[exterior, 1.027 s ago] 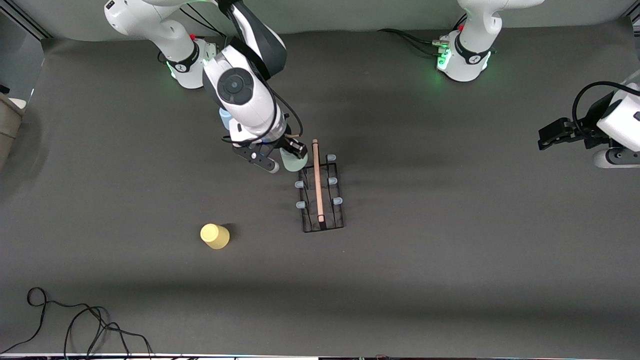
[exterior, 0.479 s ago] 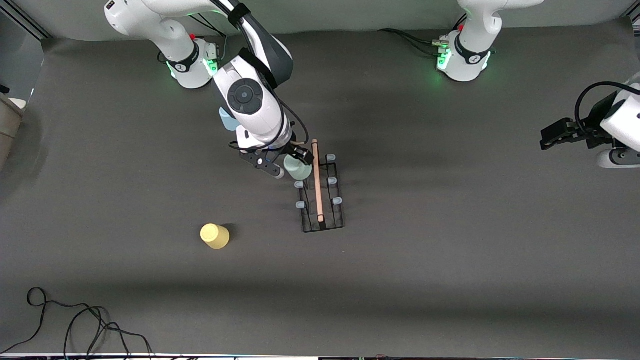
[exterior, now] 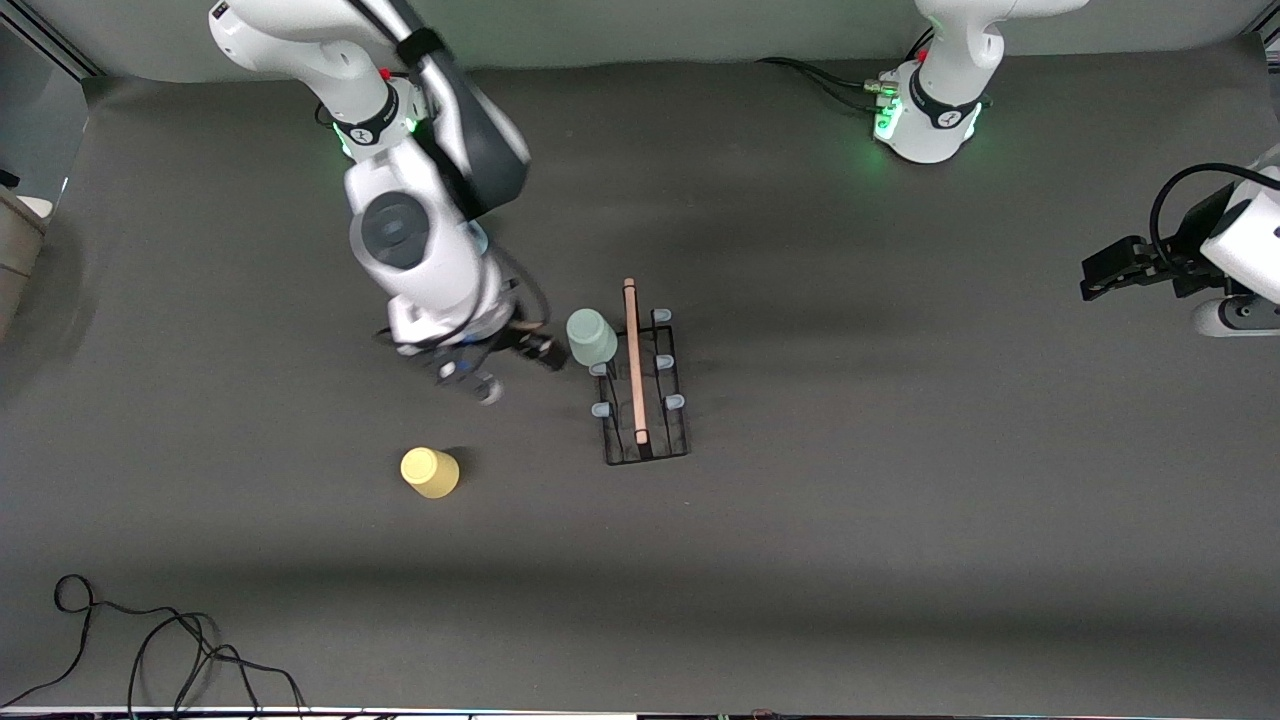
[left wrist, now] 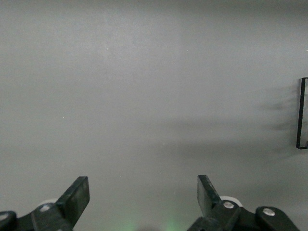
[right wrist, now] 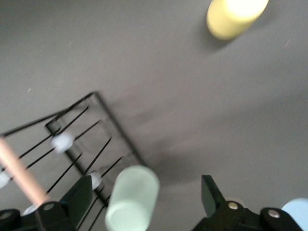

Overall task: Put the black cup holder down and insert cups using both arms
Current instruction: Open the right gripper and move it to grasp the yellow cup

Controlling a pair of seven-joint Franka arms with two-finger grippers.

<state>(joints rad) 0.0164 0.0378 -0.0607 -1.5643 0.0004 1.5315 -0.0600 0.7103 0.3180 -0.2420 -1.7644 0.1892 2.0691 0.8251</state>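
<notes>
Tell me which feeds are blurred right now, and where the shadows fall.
Front view: the right gripper is motion-smeared; the rack and yellow cup are sharp, with soft arm shadows on the table. Right wrist view: all slightly smeared, including the green cup. Left wrist view: sharp, with faint shadow bands beside the rack's edge.

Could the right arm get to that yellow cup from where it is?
Probably yes. The right gripper is open and holds nothing, and only bare table lies between it and the yellow cup.
</notes>
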